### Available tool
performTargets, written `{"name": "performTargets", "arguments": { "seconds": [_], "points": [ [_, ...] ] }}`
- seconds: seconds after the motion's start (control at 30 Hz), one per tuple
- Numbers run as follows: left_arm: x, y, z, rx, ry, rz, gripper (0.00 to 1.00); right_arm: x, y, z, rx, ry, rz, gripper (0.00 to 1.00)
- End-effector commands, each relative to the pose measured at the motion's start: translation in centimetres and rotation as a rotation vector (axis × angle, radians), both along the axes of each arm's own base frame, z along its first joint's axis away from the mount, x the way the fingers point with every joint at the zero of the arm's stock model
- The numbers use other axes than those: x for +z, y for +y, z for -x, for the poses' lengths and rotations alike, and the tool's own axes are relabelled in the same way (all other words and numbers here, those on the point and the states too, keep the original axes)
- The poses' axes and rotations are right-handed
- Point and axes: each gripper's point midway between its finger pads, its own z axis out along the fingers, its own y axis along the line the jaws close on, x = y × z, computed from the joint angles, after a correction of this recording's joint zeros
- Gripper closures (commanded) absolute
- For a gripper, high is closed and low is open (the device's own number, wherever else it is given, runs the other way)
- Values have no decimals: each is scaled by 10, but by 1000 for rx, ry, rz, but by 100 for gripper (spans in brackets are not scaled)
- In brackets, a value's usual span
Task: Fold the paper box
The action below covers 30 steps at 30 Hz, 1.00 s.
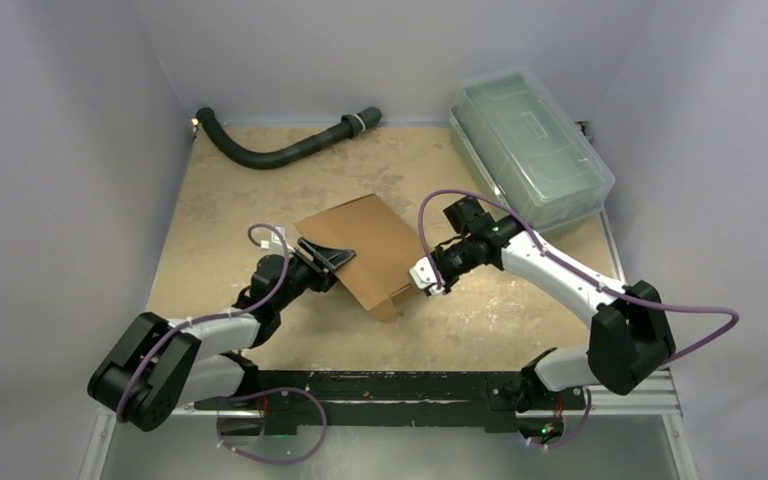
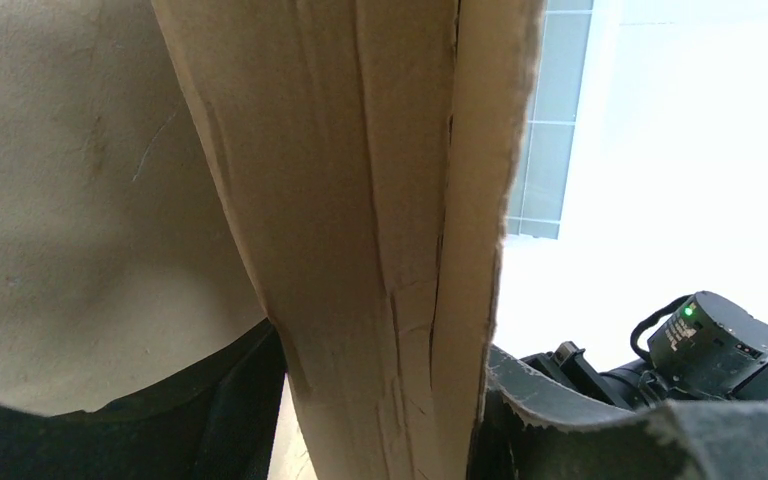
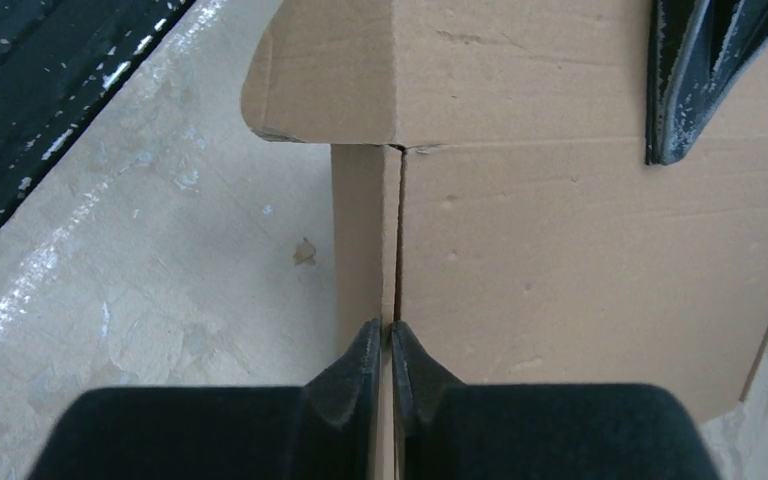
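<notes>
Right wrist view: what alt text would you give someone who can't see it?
Two black jaws of the right gripper pinch shut on a seam in a plain brown corrugated cardboard sheet over a mottled beige table; the other arm's black finger shows at top right.

paper box (image 1: 370, 245) between left hand (image 1: 330, 257), right hand (image 1: 428, 280); bin (image 1: 530, 145) far right

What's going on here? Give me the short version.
Two robot arms are working on a plain brown cardboard box, only partly folded, lying between them. The right gripper is shut on a thin cardboard edge at the box's right side. The left gripper has the box's left edge between its fingers, and it has clamped down.
</notes>
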Motion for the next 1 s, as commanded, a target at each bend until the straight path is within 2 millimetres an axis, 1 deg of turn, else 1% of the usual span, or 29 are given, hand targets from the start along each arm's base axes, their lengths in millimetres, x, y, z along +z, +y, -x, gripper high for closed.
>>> {"name": "performTargets", "arguments": {
  "seconds": [0.0,0.07,0.17,0.2,0.27,0.3,0.33,0.37,0.43,0.5,0.6,0.77,0.97],
  "points": [
    [37,1,-12,48,-84,66,58,23,6,0,-29,-17,-86,80],
    [41,2,-12,58,-82,72,58,31,5,0,-52,-10,-104,67],
    [47,5,-13,77,-69,88,58,51,2,0,-107,-5,-142,46],
    [47,6,-13,87,-51,94,58,60,0,-4,-143,-20,-156,41],
    [49,6,-15,105,-8,104,59,69,-5,-8,-207,-52,-172,30],
    [48,7,-16,116,28,109,59,71,-6,-8,-231,-56,-187,22],
    [42,8,-16,129,81,101,59,74,-8,-7,-253,-68,-209,17],
    [42,8,-18,142,113,108,59,73,-8,-7,-272,-73,-223,11],
    [44,8,-20,165,164,132,60,69,-10,-15,-314,-100,-234,2],
    [46,9,-22,194,215,157,61,66,-10,-24,-364,-111,-244,1],
    [54,11,-25,226,250,198,62,60,-9,-39,-430,-158,-249,1],
    [62,12,-26,248,271,248,64,61,-6,-59,-526,-285,-292,1],
    [68,7,-27,227,267,270,64,59,8,-56,-494,-362,-324,1]
  ]
}}
